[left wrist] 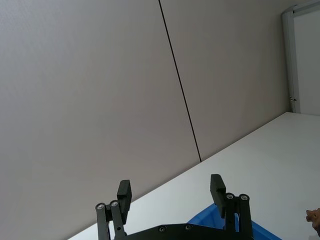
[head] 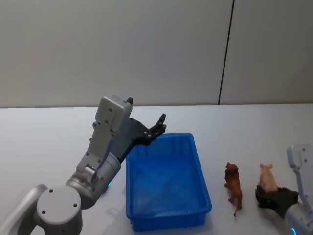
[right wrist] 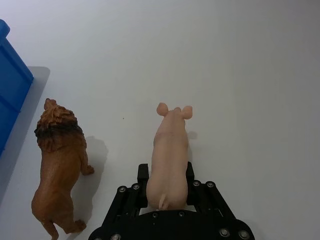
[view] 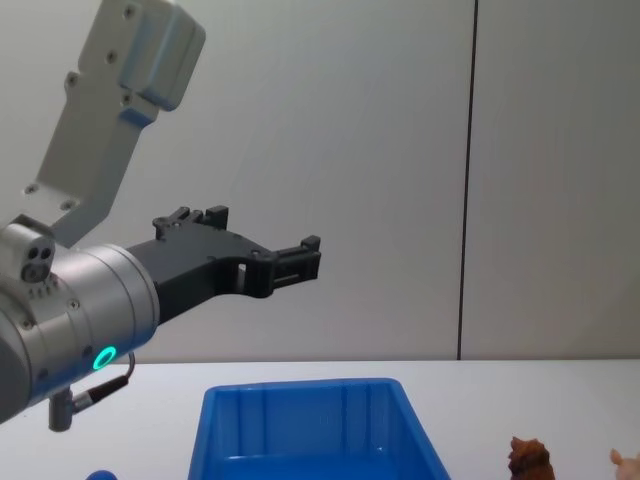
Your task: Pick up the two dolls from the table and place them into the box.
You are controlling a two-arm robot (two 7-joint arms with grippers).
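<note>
Lion (right wrist: 57, 165) stands between box rim (head: 202, 171) and pig (right wrist: 169, 150) gripped by right tool (right wrist: 166, 169).

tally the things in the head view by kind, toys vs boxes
toy animals: 2 (brown lion, pink pig)
blue box: 1
total: 3

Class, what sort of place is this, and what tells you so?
Probably a robot test lab: a plain white table against bare wall panels, bearing a blue box, a toy lion and a toy pig held by the right gripper; the left gripper is raised over the box.
</note>
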